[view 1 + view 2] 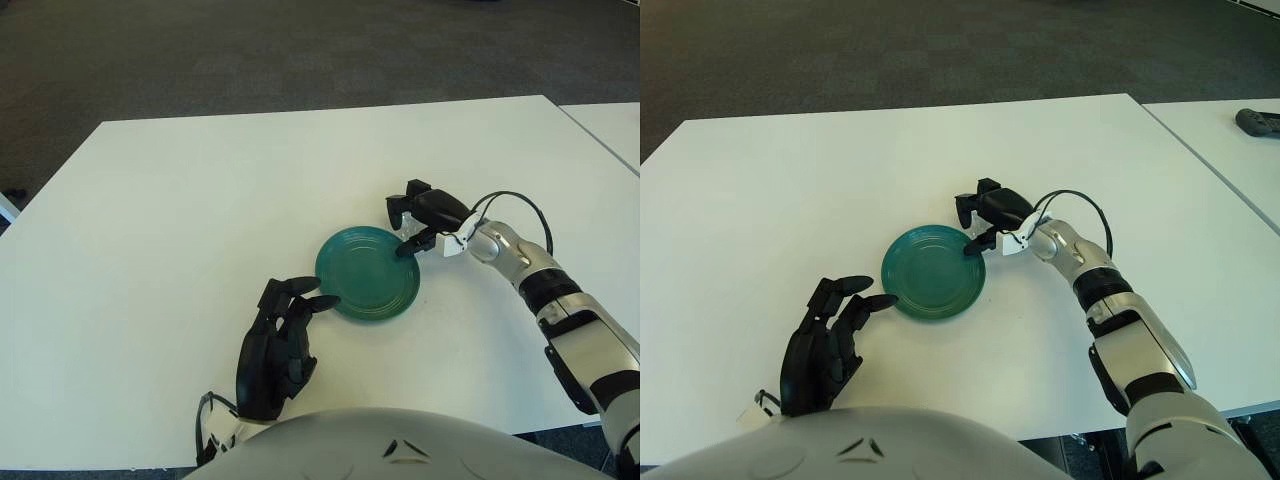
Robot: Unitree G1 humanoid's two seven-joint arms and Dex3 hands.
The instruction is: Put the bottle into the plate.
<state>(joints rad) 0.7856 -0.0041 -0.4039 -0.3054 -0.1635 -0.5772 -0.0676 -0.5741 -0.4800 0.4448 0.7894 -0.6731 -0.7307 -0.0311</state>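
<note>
A round green plate (368, 274) lies near the middle of the white table (200, 200). My right hand (413, 222) hovers over the plate's upper right rim, its black fingers curled around a small pale bottle (411, 232) that is mostly hidden by them. My left hand (283, 338) shows just left of and below the plate, fingers spread and holding nothing, one fingertip (326, 299) close to the plate's edge.
A second white table (1230, 150) stands to the right across a narrow gap, with a dark object (1258, 122) on it. A black cable (515, 200) loops over my right wrist. Dark carpet lies beyond the table's far edge.
</note>
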